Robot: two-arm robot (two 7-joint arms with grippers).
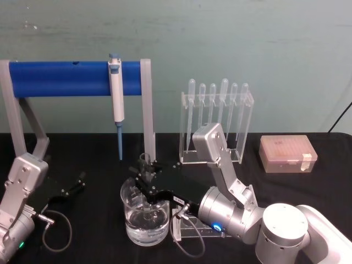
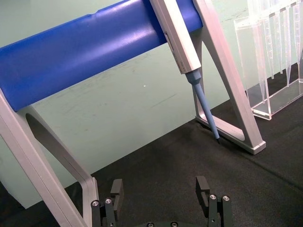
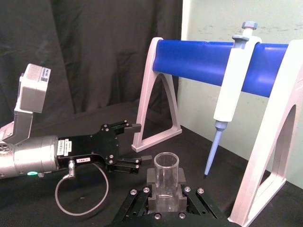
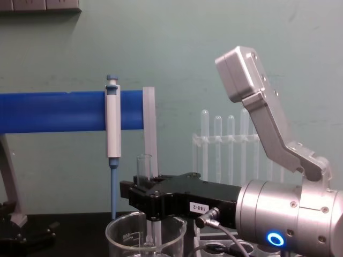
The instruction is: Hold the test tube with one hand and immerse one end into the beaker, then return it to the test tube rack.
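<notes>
The beaker (image 1: pixel 144 220) stands on the black table in front of me, with liquid in its bottom. My right gripper (image 1: pixel 147 179) hangs over it, shut on the clear test tube (image 1: pixel 145 161), which stands upright. The tube's open rim sticks up above the black fingers and its lower end reaches down inside the beaker. The chest view shows the same: tube (image 4: pixel 143 167), right gripper (image 4: pixel 144 194), beaker (image 4: pixel 128 235). In the right wrist view the tube (image 3: pixel 165 170) sits clamped in the right gripper (image 3: pixel 165 183). My left gripper (image 1: pixel 74 184) rests open at the left, holding nothing (image 2: pixel 159 190).
A blue bar on grey legs (image 1: pixel 60 78) holds a blue-and-white micropipette (image 1: pixel 116 93) behind the beaker. A clear rack of pipettes (image 1: pixel 217 121) stands at the back right, an orange tip box (image 1: pixel 287 154) beyond it. A clear holder (image 1: pixel 187 228) lies under my right wrist.
</notes>
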